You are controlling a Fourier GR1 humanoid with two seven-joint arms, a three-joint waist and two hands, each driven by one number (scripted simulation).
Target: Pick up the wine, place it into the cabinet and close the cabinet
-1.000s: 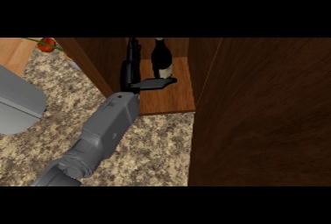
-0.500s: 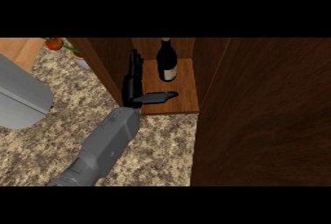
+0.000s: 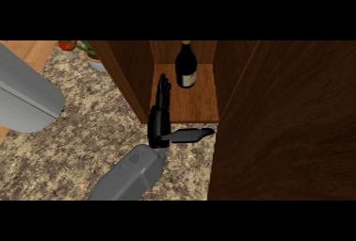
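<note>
Fingers (image 3: pixel 163 94) straight and held together, pointing up the view along the cabinet's left wall, thumb (image 3: pixel 189 135) stuck out sideways to the right. They clasp nothing. This is the one hand (image 3: pixel 159 123) showing, on a grey forearm (image 3: pixel 131 174) rising from the lower edge left of centre; which arm it is I cannot tell for sure, though it looks like the left. The other hand does not show.

The wine (image 3: pixel 185 65) sits beyond the fingertips, up and slightly right of them, clearly apart from them, no contact. It is on the cabinet (image 3: pixel 135 70) shelf (image 3: pixel 191 101), well back inside, between the two side walls. Its long axis runs up and down the view, neck toward the top edge, the pale label low on its body. It looks to be standing upright on the shelf.

Against half a second ago, the hand sits lower in the view and with its fingertips nearer the bottle, and the thumb now hangs over the shelf's front lip rather than over the boards. The bottle keeps its spot at the back.

Further out: the big dark door (image 3: pixel 285 127) fills the right side, swung open. Speckled desk (image 3: pixel 69 146) spreads below and left. A grey object (image 3: pixel 26 96) at the far left, something red and green (image 3: pixel 73 45) at the top left corner.
</note>
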